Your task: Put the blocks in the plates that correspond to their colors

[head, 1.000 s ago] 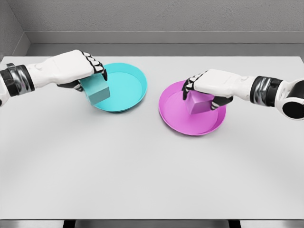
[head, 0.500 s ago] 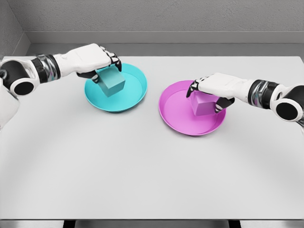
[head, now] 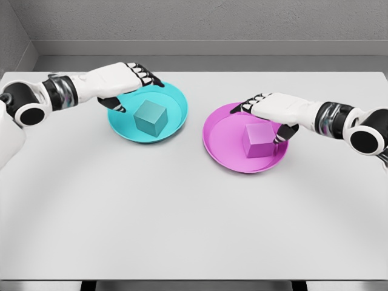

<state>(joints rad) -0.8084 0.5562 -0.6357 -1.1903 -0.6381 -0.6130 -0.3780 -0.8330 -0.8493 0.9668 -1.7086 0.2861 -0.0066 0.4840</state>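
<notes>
A teal block [head: 150,117] rests inside the teal plate [head: 176,118] at the table's back left. My left hand [head: 130,82] hovers over the plate's far left rim with fingers spread, apart from the block. A magenta block [head: 261,140] sits in the magenta plate [head: 221,142] on the right. My right hand [head: 267,109] is above and just behind that block, fingers spread, with the thumb close to the block's right side and holding nothing.
The white table [head: 182,218] stretches wide in front of both plates. A grey wall [head: 200,24] runs behind the table's far edge.
Both hands have opened and let go of their blocks. The teal block now lies in the teal plate, the magenta block in the magenta plate. Both hands stayed near the plates.
</notes>
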